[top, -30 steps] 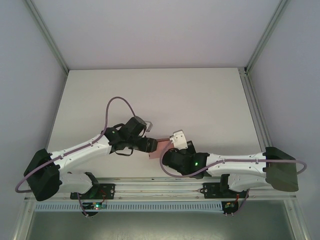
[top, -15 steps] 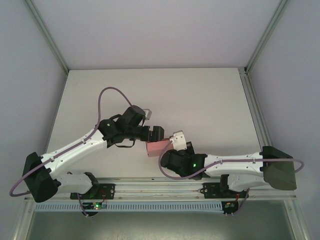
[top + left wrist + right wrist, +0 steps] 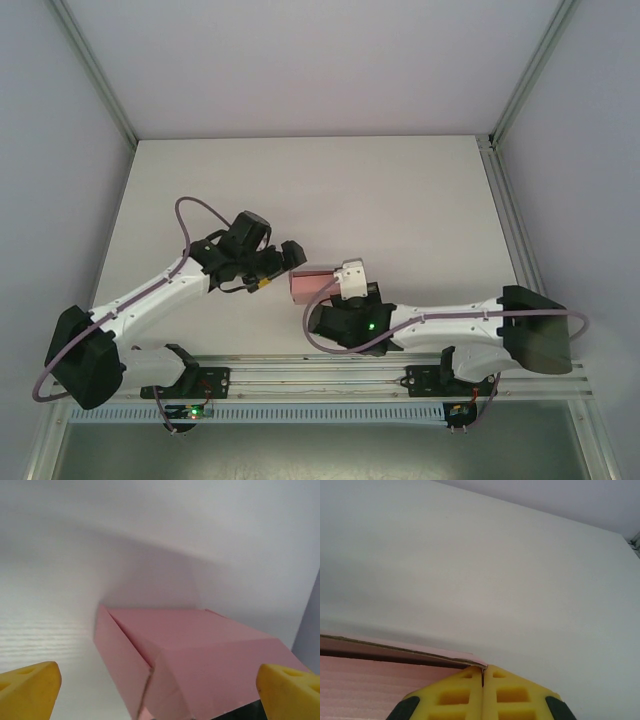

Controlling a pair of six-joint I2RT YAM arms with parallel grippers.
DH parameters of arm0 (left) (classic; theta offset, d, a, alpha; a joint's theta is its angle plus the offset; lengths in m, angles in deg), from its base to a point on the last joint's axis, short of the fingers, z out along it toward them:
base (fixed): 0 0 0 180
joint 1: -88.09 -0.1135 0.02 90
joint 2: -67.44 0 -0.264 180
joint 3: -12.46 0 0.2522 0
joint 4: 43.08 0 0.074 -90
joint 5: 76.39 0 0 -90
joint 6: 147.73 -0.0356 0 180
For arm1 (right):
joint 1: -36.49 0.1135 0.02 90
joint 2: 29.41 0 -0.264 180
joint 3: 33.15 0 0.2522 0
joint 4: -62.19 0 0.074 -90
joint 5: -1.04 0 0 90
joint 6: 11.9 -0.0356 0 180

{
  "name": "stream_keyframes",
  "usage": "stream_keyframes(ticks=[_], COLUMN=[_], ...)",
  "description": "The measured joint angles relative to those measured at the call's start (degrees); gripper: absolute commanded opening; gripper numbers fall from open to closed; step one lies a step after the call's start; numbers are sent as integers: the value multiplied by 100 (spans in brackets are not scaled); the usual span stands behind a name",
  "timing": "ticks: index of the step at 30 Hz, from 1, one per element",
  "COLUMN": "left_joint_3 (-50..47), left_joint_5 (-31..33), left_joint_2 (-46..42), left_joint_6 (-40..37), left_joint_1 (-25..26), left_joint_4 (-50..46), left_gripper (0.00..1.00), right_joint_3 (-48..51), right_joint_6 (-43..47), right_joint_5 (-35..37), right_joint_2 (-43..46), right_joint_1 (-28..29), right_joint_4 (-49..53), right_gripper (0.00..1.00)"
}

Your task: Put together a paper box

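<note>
The paper box point(image 3: 200, 650) looks light, thin, crushable; right gripper point(image 3: 482, 674) pinches its wall edge; left gripper point(image 3: 160, 686) spread, box between fingers; best held at folds.

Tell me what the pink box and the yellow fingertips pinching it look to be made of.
Paper box: thin card, matte pink; sharp creases and a thin raw edge show, with faint ribbing, so possibly fine corrugated. Fingertips of the right gripper: probably moulded or printed plastic, matte yellow, with square recessed pockets; rubber cannot be ruled out.
</note>
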Motion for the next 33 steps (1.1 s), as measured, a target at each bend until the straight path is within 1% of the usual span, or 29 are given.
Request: stream_keyframes(ticks=[4,7,9,12,16,21,23,26,27,33], left_joint_3=[-142,-369,-479,-518,-645,-951,-1032,-1095,-1099,-1185], left_joint_5=[-275,-387,-428,-422,-417,-442,-422,-348,-308,-219], left_joint_2=[186,284,304,302,262,179,149,105,96,96], left_joint_6=[459,719,831,903,975,1178,1200,1198,1193,1139], left_joint_1=[0,0,0,0,0,0,-4,-4,-4,-2], left_joint_4=[402,734,831,960,1167,1740,1869,1937,1941,2118], left_gripper=[100,100,99,95,85,69,63,56,55,51], right_joint_3=[-348,-367,-354,-197,79,177,177,177,179,326], right_joint_6=[-439,-691,-765,-691,-332,-61,28,109,151,297], right_joint_5=[39,26,7,-52,-197,-315,-341,-417,-461,-774], right_joint_2=[-361,-411,-404,-319,-76,-9,-9,-2,2,249], right_joint_1=[0,0,-2,-4,-42,-92,-96,-127,-129,-127], right_joint_4=[431,654,678,479,-76,-470,-501,-540,-549,-796], right_gripper=[0,0,0,0,0,0,6,11,12,27])
